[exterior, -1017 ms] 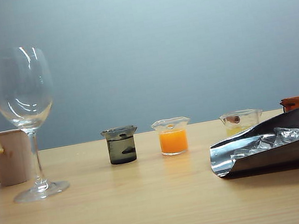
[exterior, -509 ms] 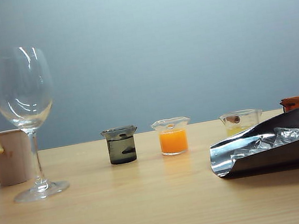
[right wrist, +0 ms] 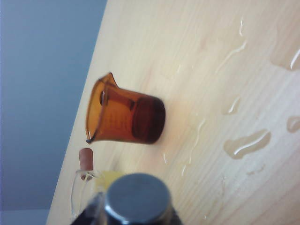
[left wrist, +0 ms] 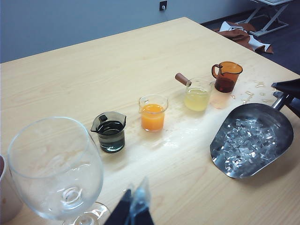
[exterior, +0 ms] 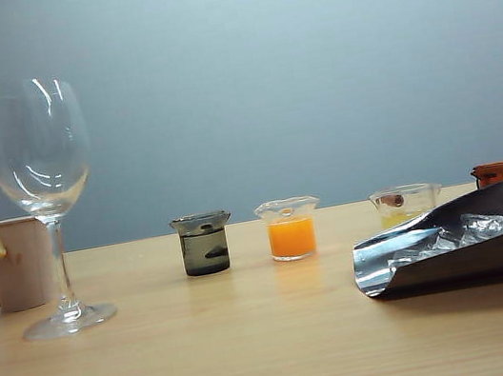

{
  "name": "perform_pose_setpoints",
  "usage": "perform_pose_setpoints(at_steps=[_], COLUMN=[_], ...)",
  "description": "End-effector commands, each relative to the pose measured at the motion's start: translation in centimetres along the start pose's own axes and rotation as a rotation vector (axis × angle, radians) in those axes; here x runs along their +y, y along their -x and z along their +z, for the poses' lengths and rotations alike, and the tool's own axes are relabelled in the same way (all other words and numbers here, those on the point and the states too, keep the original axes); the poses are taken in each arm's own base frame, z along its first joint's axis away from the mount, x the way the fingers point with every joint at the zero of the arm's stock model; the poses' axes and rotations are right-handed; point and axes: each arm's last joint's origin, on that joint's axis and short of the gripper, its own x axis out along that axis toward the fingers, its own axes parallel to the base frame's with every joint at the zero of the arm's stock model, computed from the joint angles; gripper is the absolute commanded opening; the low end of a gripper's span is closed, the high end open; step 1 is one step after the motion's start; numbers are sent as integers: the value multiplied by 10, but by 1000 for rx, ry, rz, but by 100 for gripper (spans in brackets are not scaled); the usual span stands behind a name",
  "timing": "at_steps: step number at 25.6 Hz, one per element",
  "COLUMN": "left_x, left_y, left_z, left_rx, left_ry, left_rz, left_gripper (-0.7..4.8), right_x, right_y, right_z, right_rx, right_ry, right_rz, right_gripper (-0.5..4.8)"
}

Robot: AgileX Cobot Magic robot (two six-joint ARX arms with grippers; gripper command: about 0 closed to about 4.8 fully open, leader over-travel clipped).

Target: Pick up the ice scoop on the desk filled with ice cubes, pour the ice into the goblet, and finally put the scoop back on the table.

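At the right end of the table (exterior: pixel 211 349), the right gripper (left wrist: pixel 287 91) is at the handle of the ice scoop (left wrist: pixel 253 140), closure unclear; it should clamp firmly and lift level. The left gripper (left wrist: pixel 136 211), pressed together, hangs beside the goblet (left wrist: pixel 56 173).

ice scoop (exterior: pixel 465 249) with ice cubes (exterior: pixel 458 235) lying on table (exterior: pixel 213 358) at right, goblet (exterior: pixel 46 198) upright far left, no grippers in frame.

We note silver ice scoop (left wrist: pixel 255 140), orange juice beaker (left wrist: pixel 153 113), amber jug (left wrist: pixel 227 77), pale-grained desk (left wrist: pixel 93 79), smoky-grey beaker (left wrist: pixel 111 131).
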Motion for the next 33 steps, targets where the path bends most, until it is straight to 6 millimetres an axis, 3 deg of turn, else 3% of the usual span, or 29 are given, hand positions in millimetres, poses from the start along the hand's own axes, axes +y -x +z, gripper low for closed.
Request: perform_pose_setpoints(at_steps=[1,4,9,12,25,33], left_x=[0,0,0,0,0,0], left_y=[1,1,1,1,1,6], left_z=[2,2,2,2,2,6], left_rx=[-11,-11,-11,-11,-17,-38], left_ry=[-8,-8,-8,-8,-8,36], left_rz=[3,3,3,3,4,5], left_gripper=[-5,-5,-4,-5,-5,-5], right_x=[1,0,-3,-3,1,32], right_y=[0,0,0,0,-1,-15], right_z=[1,1,0,0,-1,6], right_rx=[-23,-23,-28,-25,37,88], right_ry=[-1,-1,-9,-42,-210,-214], right_rz=[4,-8,-47,-51,-5,104], right_gripper=[128,46,38,-8,-9,-9])
